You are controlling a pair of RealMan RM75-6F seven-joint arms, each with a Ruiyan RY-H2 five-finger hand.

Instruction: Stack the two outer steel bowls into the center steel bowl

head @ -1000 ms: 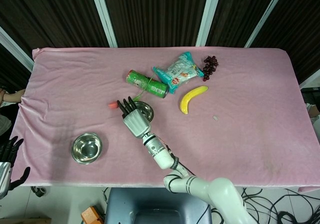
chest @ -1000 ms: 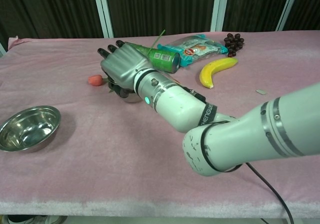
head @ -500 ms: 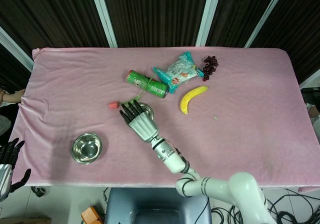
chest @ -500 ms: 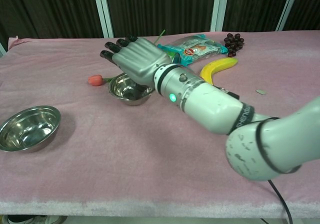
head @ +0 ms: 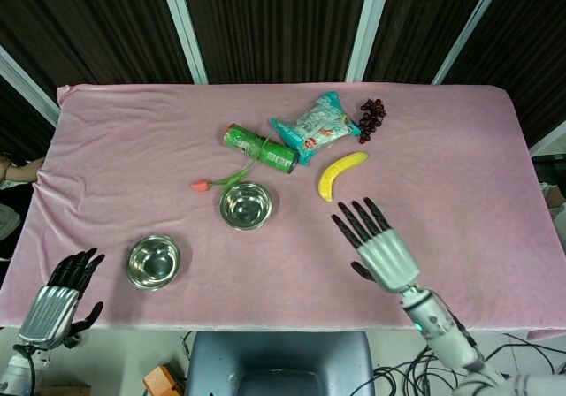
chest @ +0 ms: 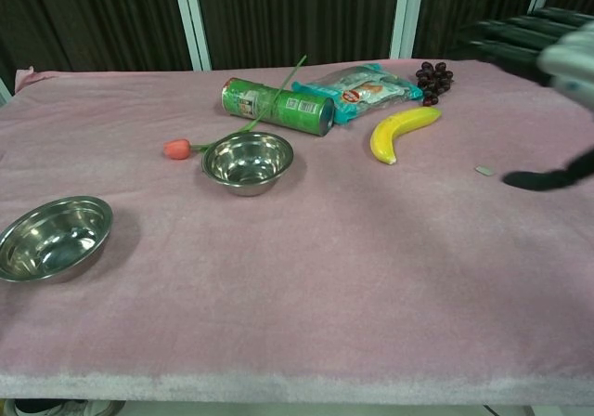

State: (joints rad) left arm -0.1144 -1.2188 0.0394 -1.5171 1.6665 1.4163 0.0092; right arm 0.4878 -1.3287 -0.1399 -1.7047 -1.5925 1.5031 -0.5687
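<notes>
Our right hand [head: 380,246] and left hand [head: 60,299] hover released, fingers spread; 2 round steel bowls [head: 246,206] [head: 153,262] sit apart on the pink cloth-covered table [head: 460,175].

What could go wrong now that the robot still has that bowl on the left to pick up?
The left bowl sits close to the table's near edge; a clumsy push from the left hand might slide it off. The center bowl has a flower touching its rim, with a green can just behind, so setting a bowl in could knock either. Smooth steel may also slip from the fingers.
</notes>
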